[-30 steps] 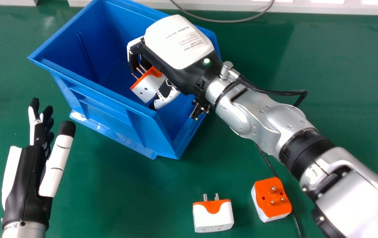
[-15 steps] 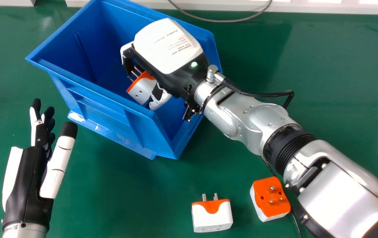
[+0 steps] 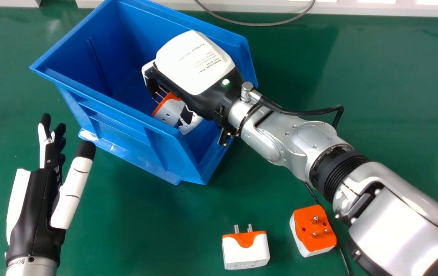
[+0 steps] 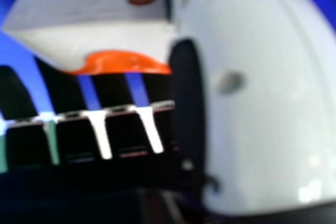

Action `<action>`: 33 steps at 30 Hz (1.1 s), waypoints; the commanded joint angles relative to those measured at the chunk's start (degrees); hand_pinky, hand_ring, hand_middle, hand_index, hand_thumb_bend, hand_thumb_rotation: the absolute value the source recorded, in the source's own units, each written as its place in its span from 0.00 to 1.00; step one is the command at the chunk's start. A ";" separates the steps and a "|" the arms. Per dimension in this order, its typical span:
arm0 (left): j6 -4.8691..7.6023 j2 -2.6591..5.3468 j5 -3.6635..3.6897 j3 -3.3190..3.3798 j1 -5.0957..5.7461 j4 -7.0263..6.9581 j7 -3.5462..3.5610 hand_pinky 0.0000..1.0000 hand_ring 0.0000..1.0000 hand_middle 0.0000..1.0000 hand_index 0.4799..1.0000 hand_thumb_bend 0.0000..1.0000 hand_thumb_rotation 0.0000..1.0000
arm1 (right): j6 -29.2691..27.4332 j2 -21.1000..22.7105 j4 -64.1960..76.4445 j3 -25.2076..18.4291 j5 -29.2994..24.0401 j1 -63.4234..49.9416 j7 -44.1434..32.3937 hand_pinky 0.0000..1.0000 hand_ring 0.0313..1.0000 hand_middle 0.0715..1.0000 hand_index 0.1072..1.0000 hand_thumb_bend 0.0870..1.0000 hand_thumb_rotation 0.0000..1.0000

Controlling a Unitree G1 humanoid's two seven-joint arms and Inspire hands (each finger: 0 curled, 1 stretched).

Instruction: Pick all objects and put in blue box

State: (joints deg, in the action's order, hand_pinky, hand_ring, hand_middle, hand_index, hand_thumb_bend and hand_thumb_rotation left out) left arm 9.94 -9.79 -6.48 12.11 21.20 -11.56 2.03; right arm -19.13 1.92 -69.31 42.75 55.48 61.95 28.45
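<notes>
Holding plug adapter inside blue box, right hand curled round it | left hand near box, relaxed | likely light, stiff, slick; grasp flat sides

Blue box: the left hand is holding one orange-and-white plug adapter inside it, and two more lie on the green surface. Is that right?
Wrong hand: the head view shows the right hand holding the orange-and-white plug adapter inside the blue box. The rest stands.
</notes>
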 commanded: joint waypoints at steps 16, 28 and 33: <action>-1.85 0.20 -1.22 -0.64 0.15 -3.06 -0.99 1.00 1.00 1.00 1.00 0.80 0.97 | 0.69 2.03 2.83 0.31 0.54 1.94 2.84 0.84 0.94 0.98 0.94 0.43 0.60; -2.57 -0.10 -0.76 -0.19 0.31 -3.45 -0.83 1.00 1.00 1.00 1.00 0.79 0.97 | -2.41 10.95 15.46 -2.76 -0.65 -3.33 2.00 0.88 0.98 1.00 0.98 0.37 0.68; -3.32 -0.44 -0.65 0.07 0.29 -3.83 -0.56 1.00 1.00 1.00 1.00 0.77 0.98 | -1.90 21.29 32.12 -5.57 1.27 -11.00 -0.07 0.91 0.99 1.00 0.99 0.33 0.74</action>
State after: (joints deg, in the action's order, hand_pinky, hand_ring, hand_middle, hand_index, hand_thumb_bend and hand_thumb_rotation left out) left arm 6.62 -9.70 -7.64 11.72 21.49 -13.98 1.33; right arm -21.22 19.78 -42.85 39.04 56.74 52.92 28.72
